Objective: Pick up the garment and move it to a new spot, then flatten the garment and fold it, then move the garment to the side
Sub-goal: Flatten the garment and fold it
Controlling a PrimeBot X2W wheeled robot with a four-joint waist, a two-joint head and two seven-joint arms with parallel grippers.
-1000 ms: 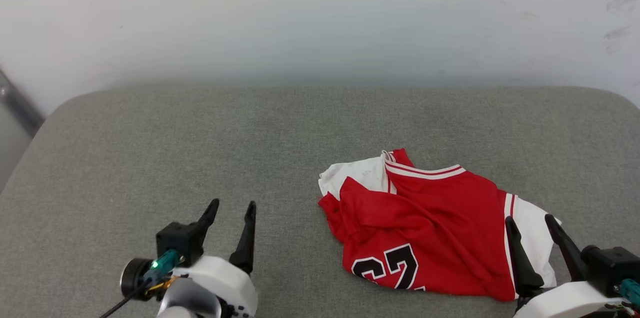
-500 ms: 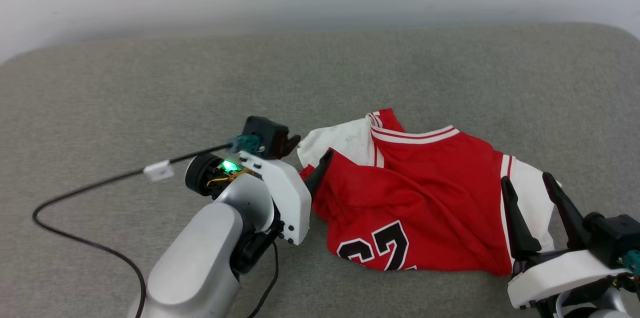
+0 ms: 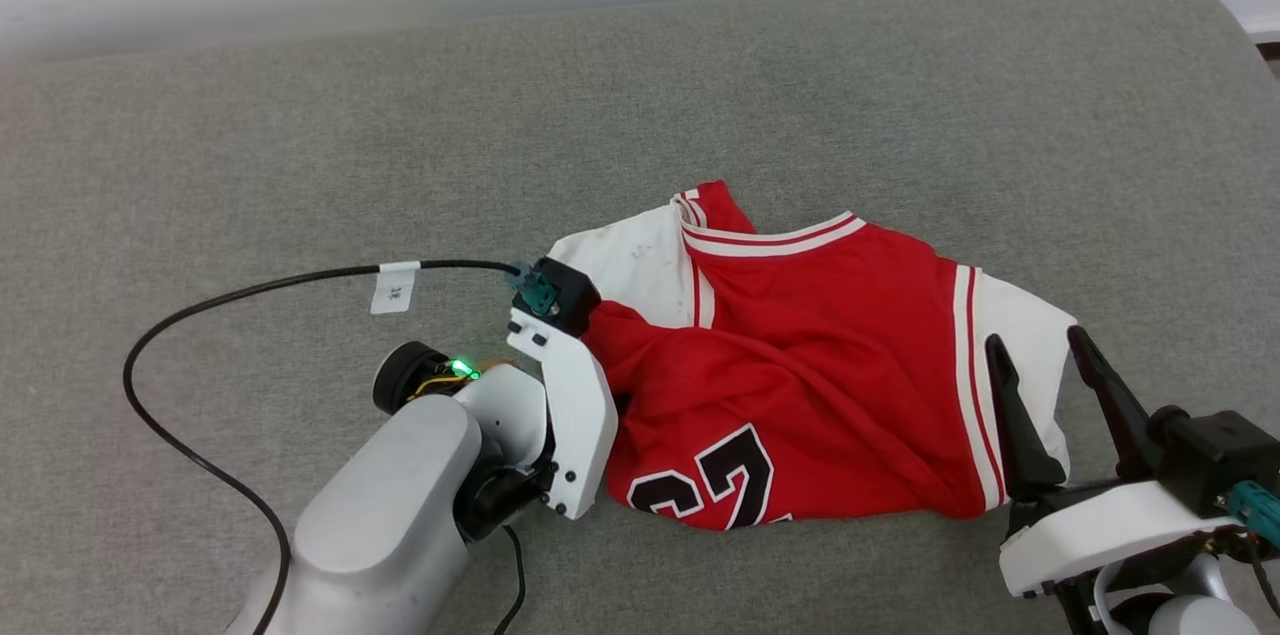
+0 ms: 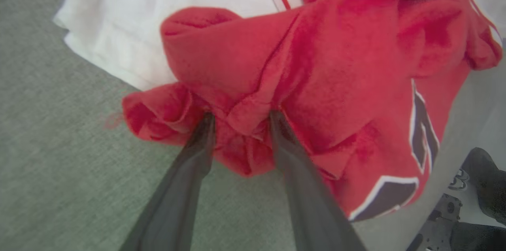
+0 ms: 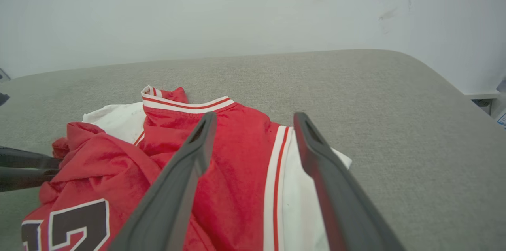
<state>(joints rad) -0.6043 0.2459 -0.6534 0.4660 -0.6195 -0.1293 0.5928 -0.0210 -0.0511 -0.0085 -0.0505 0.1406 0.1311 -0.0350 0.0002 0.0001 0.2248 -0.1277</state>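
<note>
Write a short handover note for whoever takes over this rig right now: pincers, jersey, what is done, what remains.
Left pincer: open, fingers straddling a bunched red fold at the left edge of the jersey; not clamped yet.
Right pincer: open at the jersey's right, white-trimmed edge, holding nothing.
Jersey: crumpled on the grey pad, number partly showing.
Done: nothing yet.
Left: grasp, lift, move, flatten, fold, set aside.
</note>
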